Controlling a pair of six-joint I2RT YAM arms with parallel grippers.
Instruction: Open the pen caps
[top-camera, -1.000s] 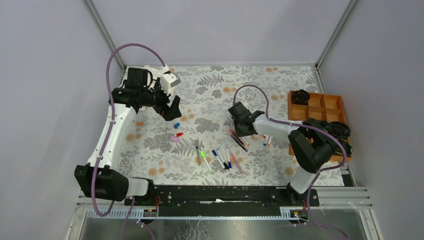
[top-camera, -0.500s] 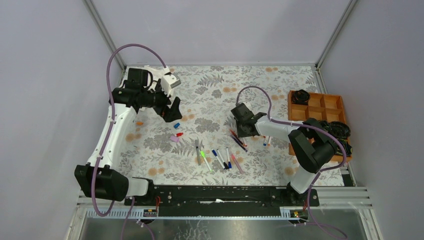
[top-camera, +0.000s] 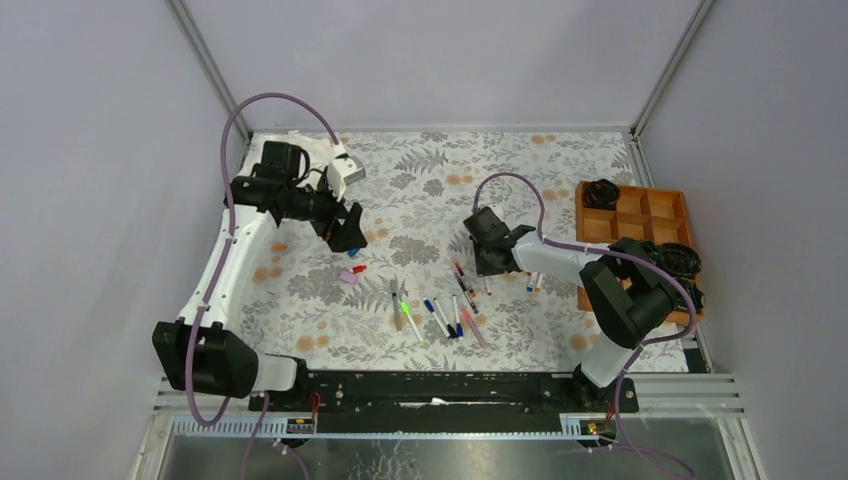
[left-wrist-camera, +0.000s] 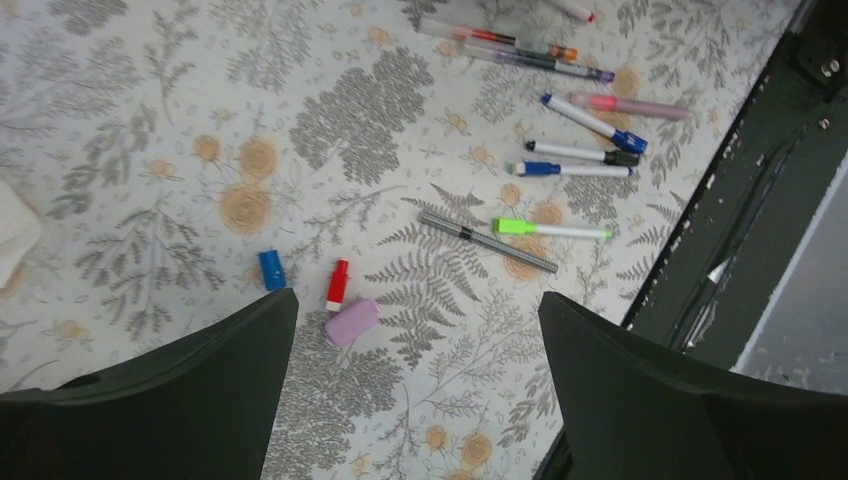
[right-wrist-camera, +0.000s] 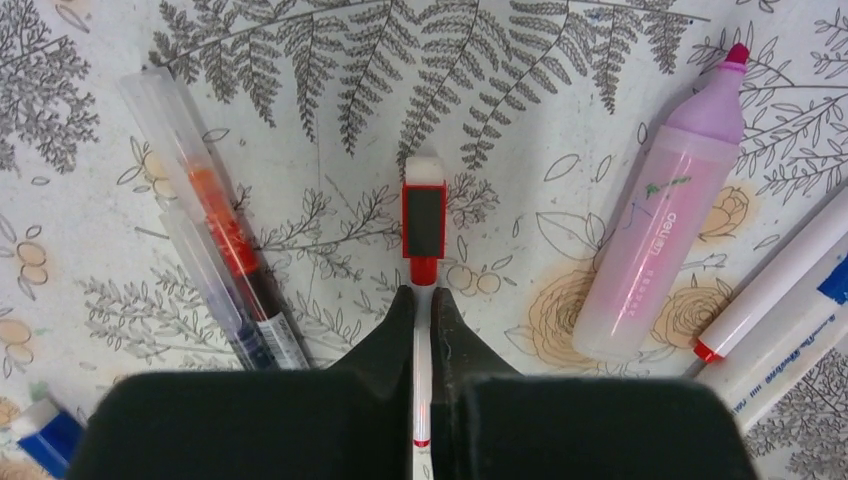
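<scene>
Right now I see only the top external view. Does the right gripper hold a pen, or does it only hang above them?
Observer: It holds one. In the right wrist view the right gripper is shut on a thin white pen, and the pen's red cap sticks out past the fingertips.
Operator: Is the cap on the pen or already off?
Observer: On. It sits on the end of the barrel.
Operator: And the left gripper, does it carry something?
Observer: No. The left wrist view shows the left gripper open with nothing between its fingers. A blue cap, a loose red cap and a lilac cap lie on the patterned cloth below it.
</scene>
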